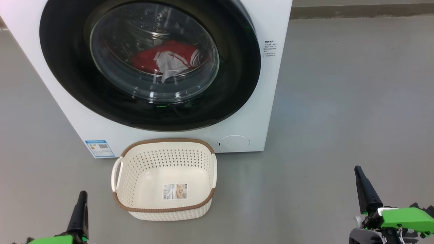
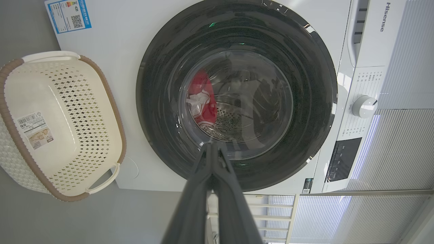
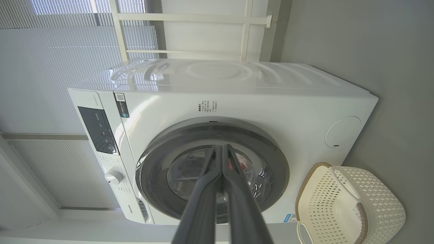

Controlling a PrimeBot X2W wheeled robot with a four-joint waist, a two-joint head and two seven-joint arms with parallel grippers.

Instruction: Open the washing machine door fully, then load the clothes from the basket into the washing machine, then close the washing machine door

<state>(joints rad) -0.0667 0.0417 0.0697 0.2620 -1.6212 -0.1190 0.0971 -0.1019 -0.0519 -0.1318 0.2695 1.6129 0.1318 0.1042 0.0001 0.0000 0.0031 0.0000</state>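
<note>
The door (image 1: 152,88) stood shut on soft, light clothes (image 1: 149,61); left fingers (image 1: 80,211) and right fingers (image 1: 365,191) were pressed together, empty. Glossy and stiff, the door likely gave hold only at its rim.

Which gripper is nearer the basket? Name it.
The left gripper, close beside the basket; the right gripper stands much farther off across the floor.

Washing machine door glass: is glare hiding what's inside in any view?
Head view: pale reflections streak the washing machine door, but the red clothes show clearly through it. Left wrist view: glass darker, clothes visible too. Right wrist view: bright blinds behind, door dim, contents hard to make out.
</note>
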